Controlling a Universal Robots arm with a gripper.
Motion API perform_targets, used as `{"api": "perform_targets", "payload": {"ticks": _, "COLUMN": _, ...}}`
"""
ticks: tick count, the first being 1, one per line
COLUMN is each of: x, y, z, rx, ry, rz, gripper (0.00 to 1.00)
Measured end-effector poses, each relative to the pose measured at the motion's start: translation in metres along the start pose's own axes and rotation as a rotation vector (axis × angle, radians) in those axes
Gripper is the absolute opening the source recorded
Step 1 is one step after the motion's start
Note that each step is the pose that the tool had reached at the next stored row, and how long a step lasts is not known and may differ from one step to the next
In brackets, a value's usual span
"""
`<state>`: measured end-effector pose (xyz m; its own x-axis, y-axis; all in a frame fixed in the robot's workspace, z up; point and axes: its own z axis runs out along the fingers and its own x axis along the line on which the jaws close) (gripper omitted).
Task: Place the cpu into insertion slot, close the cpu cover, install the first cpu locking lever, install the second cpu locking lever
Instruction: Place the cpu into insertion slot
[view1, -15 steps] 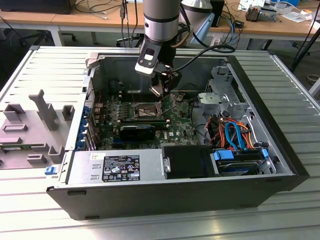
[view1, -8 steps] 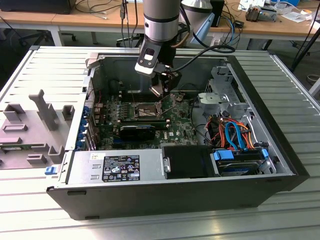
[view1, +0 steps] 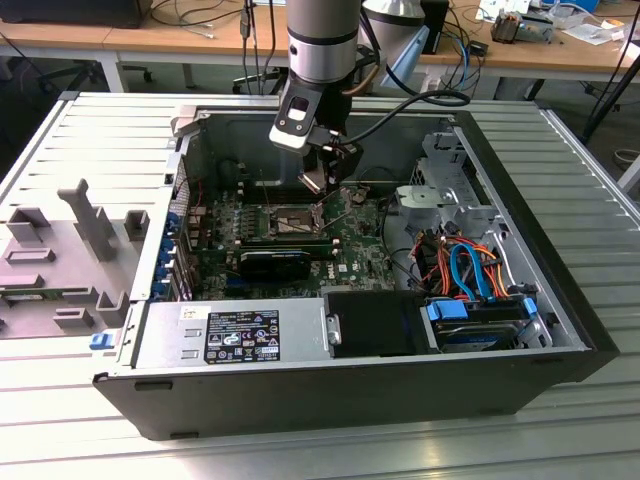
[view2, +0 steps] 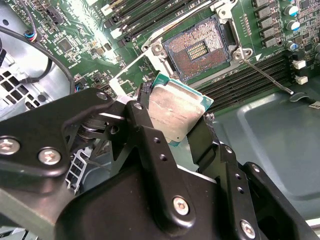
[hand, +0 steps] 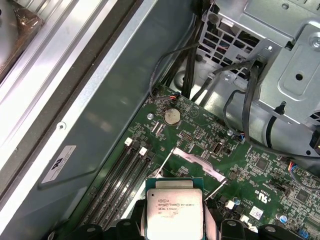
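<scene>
Jaws tight on the cpu (view2: 177, 112), chip close to the bare, uncovered insertion slot (view2: 197, 50).

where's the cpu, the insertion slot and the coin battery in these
cpu (view2: 175, 112): second wrist view, middle of its metal top
insertion slot (view2: 196, 50): second wrist view, centre of the open recess
coin battery (hand: 171, 116): first wrist view, its round face

Exterior overview; wrist views close over motherboard (hand: 200, 132).
</scene>
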<state>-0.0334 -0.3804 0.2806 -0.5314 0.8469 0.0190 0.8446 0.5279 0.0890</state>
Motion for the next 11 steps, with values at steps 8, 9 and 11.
{"api": "perform_targets", "payload": {"ticks": 8, "x": 0.0, "y": 0.0, "z": 0.0001, "rx": 0.0, "ry": -0.0004, "rz": 0.004, "gripper": 0.55}}
{"api": "perform_targets", "payload": {"ticks": 9, "x": 0.0, "y": 0.0, "z": 0.0002, "rx": -0.0001, "ry": -0.0003, "rz": 0.004, "gripper": 0.55}}
{"api": "perform_targets", "payload": {"ticks": 11, "x": 0.0, "y": 0.0, "z": 0.0002, "rx": -0.0001, "ry": -0.0004, "rz": 0.005, "gripper": 0.55}}
